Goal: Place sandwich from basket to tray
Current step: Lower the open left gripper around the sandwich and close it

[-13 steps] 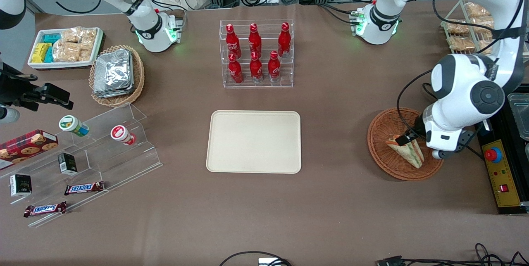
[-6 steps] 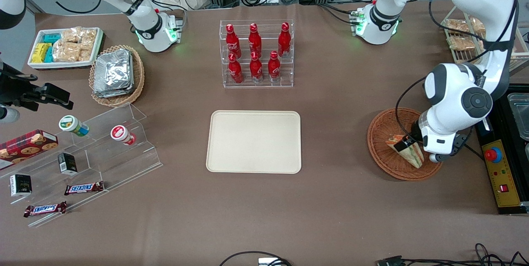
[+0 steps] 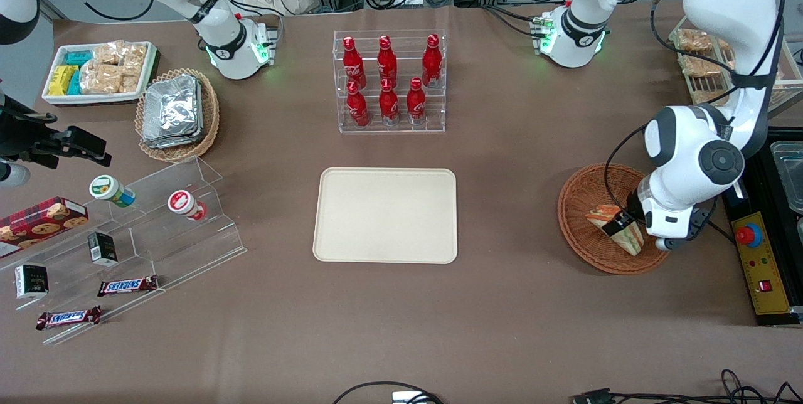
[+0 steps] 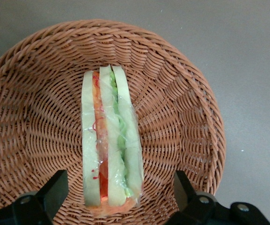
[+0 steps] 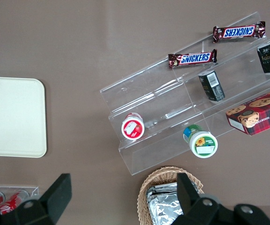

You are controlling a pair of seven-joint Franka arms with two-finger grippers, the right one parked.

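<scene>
Our claw [image 4: 118,197] hangs low over the basket [image 3: 580,203], its two dark fingers [image 4: 55,187] spread wide and holding nothing. The sandwich [image 4: 110,140] lies in the basket between them, standing on its edge, a finger to each side of it and neither one touching the bread. In the wrist view its long axis runs straight away from the claw, so the fingers face the two pale bread faces across the short thickness. We judge that this is the relation the coming squeeze turns on: the wedge is lined up in the gap, and we need only sink a little and close on the slices. The clear wrap over the filling may be slippery, so a firm but gentle grip seems wise.

The tray [image 3: 385,216] sits on the desk [image 3: 502,303] well apart from the basket, toward the parked arm's end.

As for writing, we read "SNICKERS" on two bars [image 5: 192,58] on the clear stepped stand [image 5: 172,108]. The red bottles [image 3: 388,81] carry white script too small to read.
</scene>
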